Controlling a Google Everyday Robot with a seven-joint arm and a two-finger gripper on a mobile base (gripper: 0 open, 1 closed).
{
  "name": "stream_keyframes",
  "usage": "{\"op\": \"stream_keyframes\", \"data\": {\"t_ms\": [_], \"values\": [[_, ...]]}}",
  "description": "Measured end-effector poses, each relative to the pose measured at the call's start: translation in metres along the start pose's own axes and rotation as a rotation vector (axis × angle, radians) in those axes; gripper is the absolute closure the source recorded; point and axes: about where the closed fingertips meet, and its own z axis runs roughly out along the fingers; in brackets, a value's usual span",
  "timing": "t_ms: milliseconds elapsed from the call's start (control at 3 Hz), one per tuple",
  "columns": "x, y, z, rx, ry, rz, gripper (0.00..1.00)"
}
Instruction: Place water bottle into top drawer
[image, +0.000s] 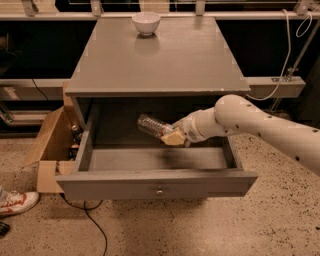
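Note:
The top drawer of the grey cabinet is pulled open, its small round knob at the front's centre. My gripper reaches in from the right on a white arm and is opening to let go of the water bottle. The clear ribbed bottle lies tilted, its free end pointing up and left, above the drawer's floor under the cabinet top. Its cap and label are hidden.
A white bowl stands at the back of the cabinet top. An open cardboard box sits on the floor left of the drawer. A shoe and a black cable lie on the floor at left.

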Motion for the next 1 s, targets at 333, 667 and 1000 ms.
{"op": "stream_keyframes", "data": {"t_ms": [333,667,1000], "values": [[0.0,0.0,0.0,0.0,0.0,0.0,0.05],[0.001,0.0,-0.004,-0.016,-0.021,0.005,0.0],[0.003,-0.005,-0.034,-0.015,-0.087,0.028,0.0]]}}
